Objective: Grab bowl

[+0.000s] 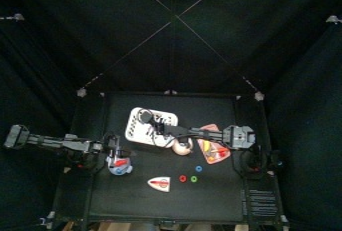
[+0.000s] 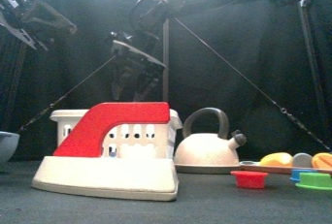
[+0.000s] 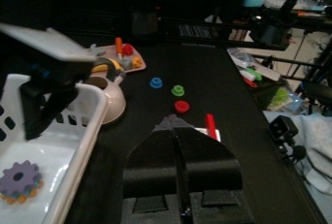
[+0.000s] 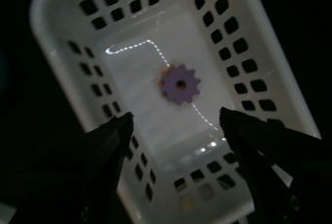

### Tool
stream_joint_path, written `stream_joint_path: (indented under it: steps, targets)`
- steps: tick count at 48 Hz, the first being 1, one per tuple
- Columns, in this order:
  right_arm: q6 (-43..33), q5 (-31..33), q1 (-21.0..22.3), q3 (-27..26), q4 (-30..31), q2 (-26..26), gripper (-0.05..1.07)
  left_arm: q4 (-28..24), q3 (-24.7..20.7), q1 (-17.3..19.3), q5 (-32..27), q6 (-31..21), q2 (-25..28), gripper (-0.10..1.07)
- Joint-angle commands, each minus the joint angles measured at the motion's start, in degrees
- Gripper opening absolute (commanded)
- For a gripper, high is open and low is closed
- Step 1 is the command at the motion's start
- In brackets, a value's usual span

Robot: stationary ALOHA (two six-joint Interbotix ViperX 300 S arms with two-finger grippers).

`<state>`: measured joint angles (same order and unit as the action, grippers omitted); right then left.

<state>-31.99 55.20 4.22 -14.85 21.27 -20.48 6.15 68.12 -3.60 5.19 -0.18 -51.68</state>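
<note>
Your right pincer [image 4: 182, 136] hangs released, jaws spread wide, directly above the white perforated tray [image 4: 247, 44], where a purple gear-shaped piece [image 4: 180, 82] lies on the tray floor. Your left pincer [image 3: 182, 165] is clenched, jaws together, high over the surface [image 3: 279, 184] beside the tray. The bowl [image 2: 7, 146] sits at the surface's left edge in the front view, only partly visible.

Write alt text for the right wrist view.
The right tool, jaws apart, hangs over a white perforated tray on a dark surface. A small purple gear-shaped piece lies in the tray. No bowl is visible.
</note>
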Motion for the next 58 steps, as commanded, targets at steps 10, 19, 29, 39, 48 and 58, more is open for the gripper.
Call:
stream_joint_path:
  steps: [10,19,29,39,48,58]
  targets:
    - [-5.80,-11.07,-7.21,11.87,2.20,11.07,1.00,8.88,-0.09,0.26,-2.72,0.09,0.09,0.00]
    - [-11.95,-21.09,-9.05,21.27,4.92,15.82,1.00,11.95,-0.35,0.35,-9.67,-0.09,0.09,0.22]
    - [-18.72,-35.95,-9.84,33.13,9.14,20.83,1.00,17.31,-1.49,0.35,-20.57,-0.09,0.62,0.52]
    - [-20.65,-49.83,-9.84,42.19,12.57,24.70,1.00,18.81,-4.13,0.26,-28.56,0.00,3.34,0.65]
    - [-20.21,-55.72,-9.76,47.11,15.73,26.46,1.00,17.49,-4.13,-0.26,-33.22,-0.09,7.73,0.65]
    - [-20.04,-62.05,-9.93,52.12,19.95,29.00,1.00,17.05,-3.08,-0.44,-33.40,-0.09,11.07,0.65]
